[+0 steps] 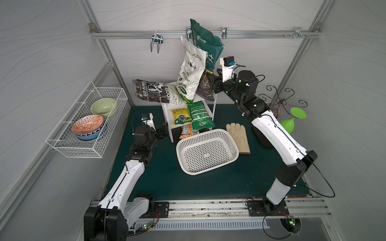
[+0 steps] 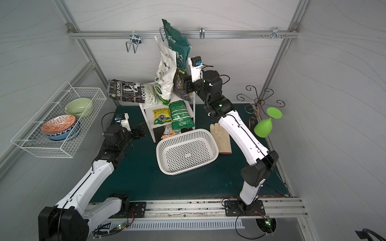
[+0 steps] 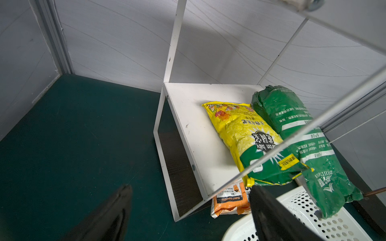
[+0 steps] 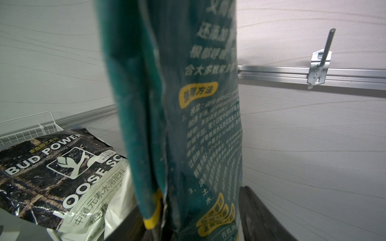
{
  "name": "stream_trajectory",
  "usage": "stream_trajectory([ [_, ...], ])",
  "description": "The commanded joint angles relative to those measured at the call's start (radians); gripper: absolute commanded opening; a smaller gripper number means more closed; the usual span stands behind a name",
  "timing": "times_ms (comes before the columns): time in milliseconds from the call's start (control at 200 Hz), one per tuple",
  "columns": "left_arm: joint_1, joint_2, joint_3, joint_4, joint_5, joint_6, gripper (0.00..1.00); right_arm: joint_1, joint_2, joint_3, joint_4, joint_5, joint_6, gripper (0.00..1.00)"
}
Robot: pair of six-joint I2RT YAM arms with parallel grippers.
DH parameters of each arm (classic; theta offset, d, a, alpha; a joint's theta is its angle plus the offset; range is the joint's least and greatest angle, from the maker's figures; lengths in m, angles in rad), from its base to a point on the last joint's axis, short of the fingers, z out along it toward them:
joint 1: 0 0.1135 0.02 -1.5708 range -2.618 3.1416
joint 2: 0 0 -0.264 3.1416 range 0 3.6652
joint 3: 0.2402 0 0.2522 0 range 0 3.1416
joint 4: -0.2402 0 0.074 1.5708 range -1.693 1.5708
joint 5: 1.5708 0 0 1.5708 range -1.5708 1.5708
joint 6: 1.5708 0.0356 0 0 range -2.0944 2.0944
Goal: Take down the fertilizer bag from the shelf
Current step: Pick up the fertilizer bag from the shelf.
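The white shelf (image 1: pixel 166 113) (image 2: pixel 147 112) (image 3: pixel 188 116) stands at the back of the green mat. A tall dark green fertilizer bag (image 1: pixel 205 43) (image 2: pixel 177 46) (image 4: pixel 208 125) stands upright on its top board, its upper end against the wall rail. My right gripper (image 1: pixel 208 83) (image 2: pixel 183 83) (image 4: pixel 194 221) is part open around the bag's lower part, one finger on each side. My left gripper (image 1: pixel 166 129) (image 2: pixel 143 128) (image 3: pixel 192 198) is open and holds nothing, low beside the shelf's left leg.
A white bag (image 1: pixel 191 71) and a lying BUD POWER bag (image 1: pixel 152 91) share the top board. Yellow (image 1: pixel 181 116) and green (image 1: pixel 199 114) bags lie on the middle board. A perforated basket (image 1: pixel 206 150), a glove (image 1: pixel 238 135) and a green goblet (image 1: pixel 290 121) sit nearby.
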Motion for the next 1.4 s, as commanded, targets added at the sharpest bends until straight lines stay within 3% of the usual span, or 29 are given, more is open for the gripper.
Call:
stream_trajectory([
  [0,-0.005,-0.020,0.007,0.059,-0.014,0.016,0.92,-0.019,0.058,0.092,0.003,0.001,0.017,0.61],
  [95,-0.006,-0.024,0.006,0.056,-0.025,0.021,0.92,-0.019,0.101,0.150,-0.005,-0.002,0.029,0.52],
  [195,-0.005,-0.024,0.006,0.057,-0.030,0.023,0.92,-0.020,0.116,0.177,-0.011,-0.018,0.037,0.10],
  [230,-0.005,-0.024,0.006,0.057,-0.033,0.024,0.92,-0.019,0.114,0.175,-0.011,-0.017,0.041,0.00],
  [835,-0.005,-0.010,-0.006,0.071,-0.073,0.022,0.92,-0.059,-0.245,-0.031,-0.005,-0.088,0.045,0.00],
  [1266,-0.023,-0.035,0.077,-0.034,-0.011,-0.053,0.91,-0.117,-0.560,-0.315,-0.097,-0.051,0.068,0.00],
  [1396,-0.023,-0.051,0.121,-0.097,0.071,-0.056,0.90,-0.120,-0.622,-0.370,-0.142,-0.051,0.077,0.00],
])
